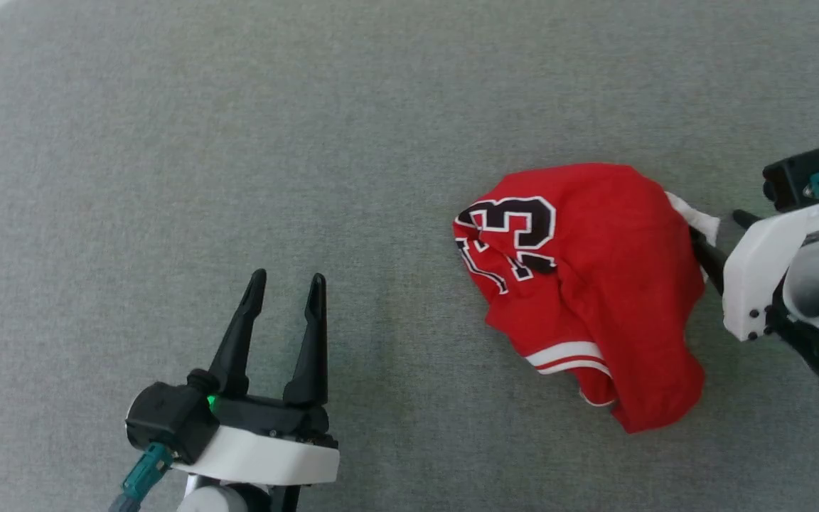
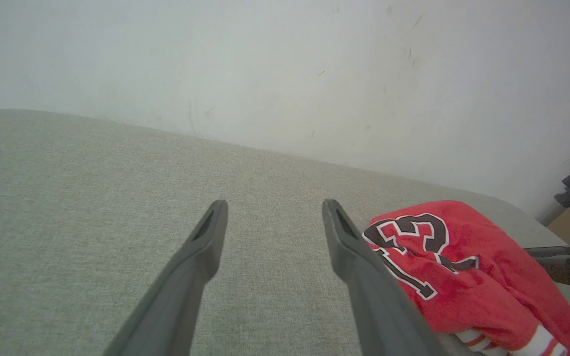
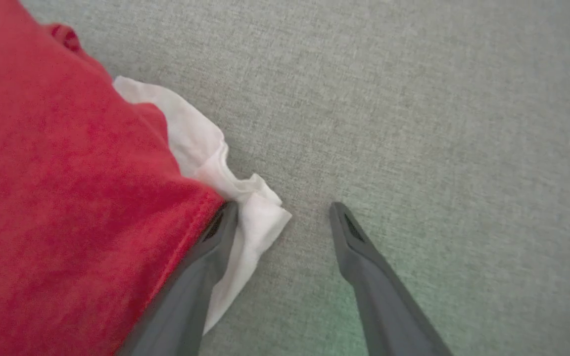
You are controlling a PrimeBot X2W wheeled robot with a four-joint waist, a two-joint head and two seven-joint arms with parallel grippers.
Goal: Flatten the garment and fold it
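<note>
The garment lies crumpled in a red heap at the right of the grey surface, with black white-outlined numbers on its left side and striped trim at the front. Its white sleeve pokes out on the far right. My right gripper reaches in from the right, open. In the right wrist view its left finger rests against the red hem and the sleeve's tip lies between the jaws. My left gripper stands open and empty at the lower left, well clear of the garment.
The grey fabric surface stretches wide to the left and back, with a rounded corner at the top left. A white wall rises behind it, and a cardboard box sits past its far right end.
</note>
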